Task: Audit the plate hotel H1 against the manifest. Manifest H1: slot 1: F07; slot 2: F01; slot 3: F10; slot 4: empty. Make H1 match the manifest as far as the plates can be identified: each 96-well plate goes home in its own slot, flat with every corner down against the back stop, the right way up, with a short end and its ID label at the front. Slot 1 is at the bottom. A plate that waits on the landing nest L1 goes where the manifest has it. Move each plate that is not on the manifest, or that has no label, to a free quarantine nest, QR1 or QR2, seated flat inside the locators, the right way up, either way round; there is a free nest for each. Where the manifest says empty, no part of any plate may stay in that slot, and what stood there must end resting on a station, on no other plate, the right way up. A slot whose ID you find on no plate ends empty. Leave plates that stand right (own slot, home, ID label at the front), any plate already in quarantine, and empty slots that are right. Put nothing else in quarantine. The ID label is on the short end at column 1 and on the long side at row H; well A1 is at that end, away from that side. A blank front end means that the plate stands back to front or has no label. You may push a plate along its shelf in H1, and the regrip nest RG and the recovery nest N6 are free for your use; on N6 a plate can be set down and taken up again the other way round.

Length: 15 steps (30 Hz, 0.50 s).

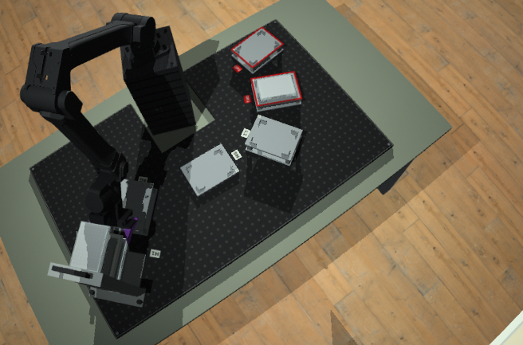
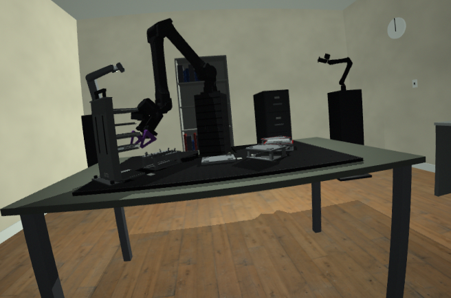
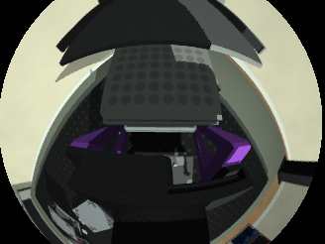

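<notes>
My gripper (image 2: 137, 145) (image 3: 160, 122) is at the front of hotel H1 (image 2: 105, 141), low down. Its purple fingers stand wide and hold no plate; only a dark gap shows between them. The slot number and any ID label cannot be read. Above it a grey plate with round wells (image 3: 159, 81) lies flat. A pale plate (image 1: 89, 246) is high in the hotel. A white plate (image 1: 277, 87) lies on one red-rimmed quarantine nest (image 1: 256, 103); the other red-rimmed nest (image 1: 257, 49) is bare.
Landing nest L1 (image 1: 274, 139) and recovery nest N6 (image 1: 210, 170) hold no plate. The dark regrip nest RG (image 1: 137, 205) stands right beside the hotel and the wrist. The H1 tag (image 1: 155, 253) lies on the mat. The hotel's upper level (image 3: 159, 30) hangs over the wrist view.
</notes>
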Each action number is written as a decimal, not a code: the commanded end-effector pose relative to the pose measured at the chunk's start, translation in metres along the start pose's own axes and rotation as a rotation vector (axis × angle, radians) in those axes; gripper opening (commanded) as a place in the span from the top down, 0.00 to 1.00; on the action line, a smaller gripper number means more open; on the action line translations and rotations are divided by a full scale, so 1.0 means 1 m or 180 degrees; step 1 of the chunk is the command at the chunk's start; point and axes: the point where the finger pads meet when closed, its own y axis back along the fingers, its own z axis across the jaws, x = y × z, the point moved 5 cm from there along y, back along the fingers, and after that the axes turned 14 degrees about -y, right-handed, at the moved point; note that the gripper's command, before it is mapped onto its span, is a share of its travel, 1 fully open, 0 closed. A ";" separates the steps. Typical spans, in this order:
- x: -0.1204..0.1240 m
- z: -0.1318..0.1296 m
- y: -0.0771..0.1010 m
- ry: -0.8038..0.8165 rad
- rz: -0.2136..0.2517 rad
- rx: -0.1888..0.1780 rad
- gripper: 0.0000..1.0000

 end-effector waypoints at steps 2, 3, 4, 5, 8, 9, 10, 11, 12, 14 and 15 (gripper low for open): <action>-0.026 0.007 0.004 -0.0030 -0.0144 -0.0025 0.14; -0.026 0.007 0.004 -0.0030 -0.0144 -0.0025 0.14; -0.026 0.007 0.004 -0.0030 -0.0144 -0.0025 0.14; -0.026 0.007 0.004 -0.0030 -0.0144 -0.0025 0.14; -0.026 0.007 0.004 -0.0030 -0.0144 -0.0025 0.14; -0.026 0.007 0.004 -0.0030 -0.0144 -0.0025 0.14; -0.026 0.007 0.004 -0.0030 -0.0144 -0.0025 0.14; -0.026 0.007 0.004 -0.0030 -0.0144 -0.0025 0.14; -0.026 0.007 0.004 -0.0030 -0.0144 -0.0025 0.14; -0.024 0.006 0.007 -0.0031 -0.0174 -0.0029 0.14; -0.025 0.006 0.008 -0.0031 -0.0200 -0.0032 0.14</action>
